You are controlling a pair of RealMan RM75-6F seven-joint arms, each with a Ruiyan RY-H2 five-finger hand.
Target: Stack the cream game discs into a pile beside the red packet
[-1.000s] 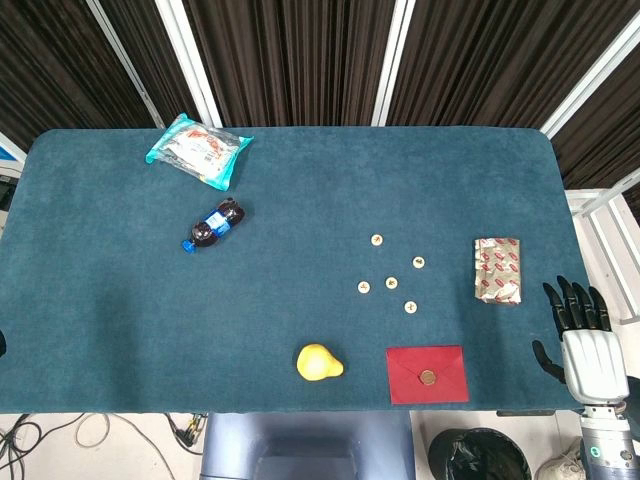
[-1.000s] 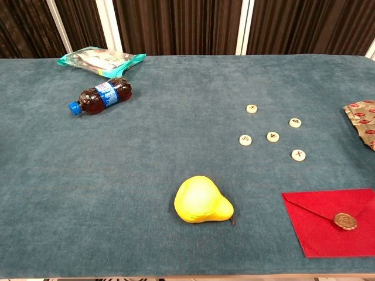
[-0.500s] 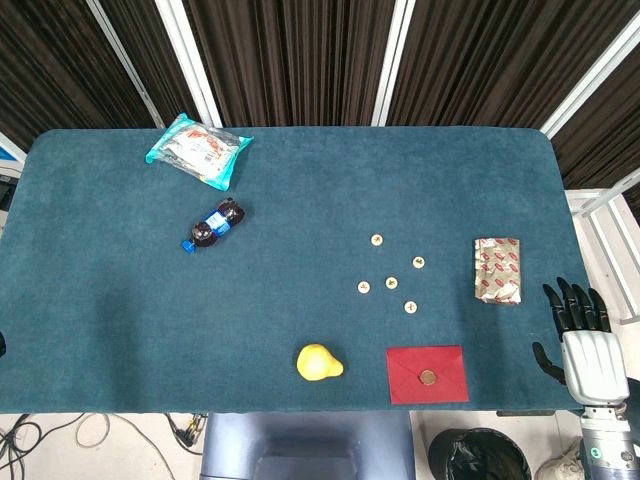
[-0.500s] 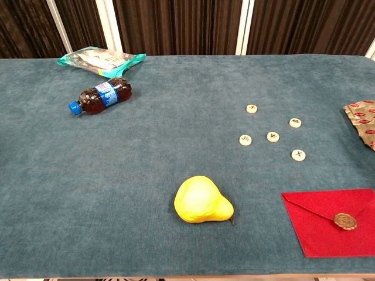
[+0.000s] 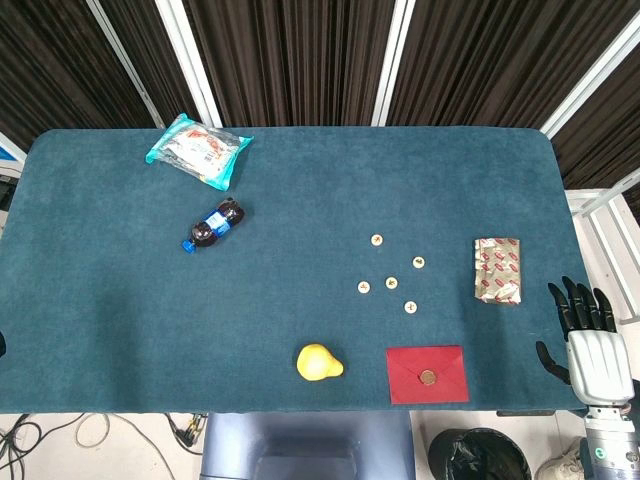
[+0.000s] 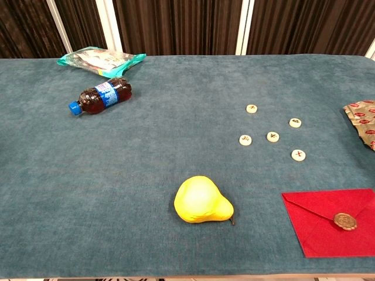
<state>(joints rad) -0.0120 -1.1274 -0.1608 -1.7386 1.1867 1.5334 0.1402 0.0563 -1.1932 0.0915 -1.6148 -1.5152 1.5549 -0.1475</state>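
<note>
so nothing is stacked yet; five cream discs (image 5: pixel 390 274) lie flat and apart on the worktop (image 5: pixel 300 330), in a loose cluster right of its middle; in the chest view each disc (image 6: pixel 273 136) shows a dark mark on top, and none touches another.

the red packet (image 5: pixel 427 374) lies at the near edge, flat, with a round gold seal on it; the nearest disc (image 5: pixel 410 307) is near it but not beside it; a patterned foil packet (image 5: pixel 497 269) lies to the right of the cluster, so "red packet" is best read as the plain red one, though that is a judgement.

the right robot hand (image 5: pixel 588 340) hangs off the right edge of the worktop, holding nothing, its dark fingers (image 5: pixel 578 304) straight and slightly apart, pointing away from the robot; it is well apart from the discs; the left robot hand shows in neither view.

the step in hand looks like the first reach; the next move calls for bringing the right robot hand in over the worktop, past the foil packet, down to one disc, most likely the near one; the discs are thin and flat on soft cloth, so a fine pinch at the rim is needed.

a pear (image 5: pixel 318 362), a bottle (image 5: pixel 213 226) and a snack bag (image 5: pixel 198 150) lie further left, clear of the path.
</note>
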